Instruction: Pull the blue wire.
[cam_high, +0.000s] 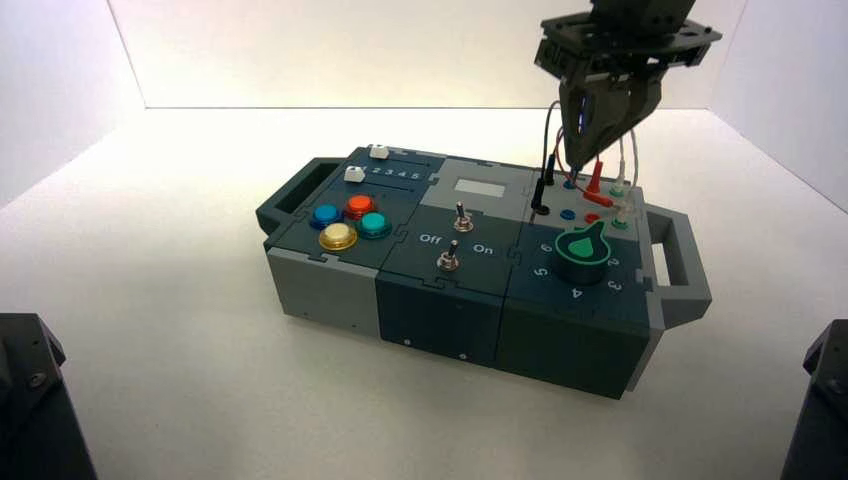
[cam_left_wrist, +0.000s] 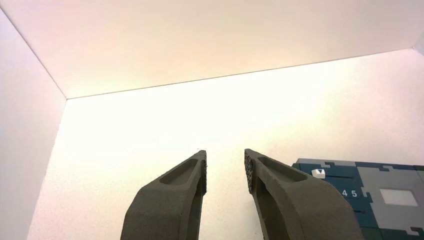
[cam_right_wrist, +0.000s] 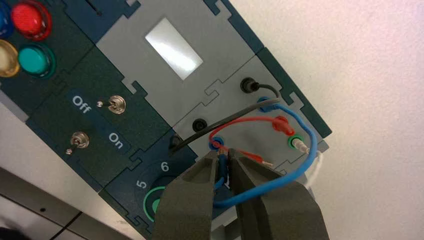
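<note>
Between the right gripper's (cam_right_wrist: 223, 156) closed fingers sits the blue wire's (cam_right_wrist: 223, 170) near plug.

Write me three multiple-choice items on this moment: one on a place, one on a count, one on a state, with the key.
1. Where is the right gripper?
A) Over the push buttons
B) Over the socket panel
C) At the left handle

2. How many push buttons are there?
A) Three
B) Six
C) Four

3. How does the right gripper stand?
A) Shut on a blue plug
B) Open, empty
C) Shut on a red plug

Key:
1 B: the high view shows it above the box's far right part; the left gripper is off to the left.
2 C: blue, red, yellow and green.
3 A: its jaws pinch the plug on the blue wire.
</note>
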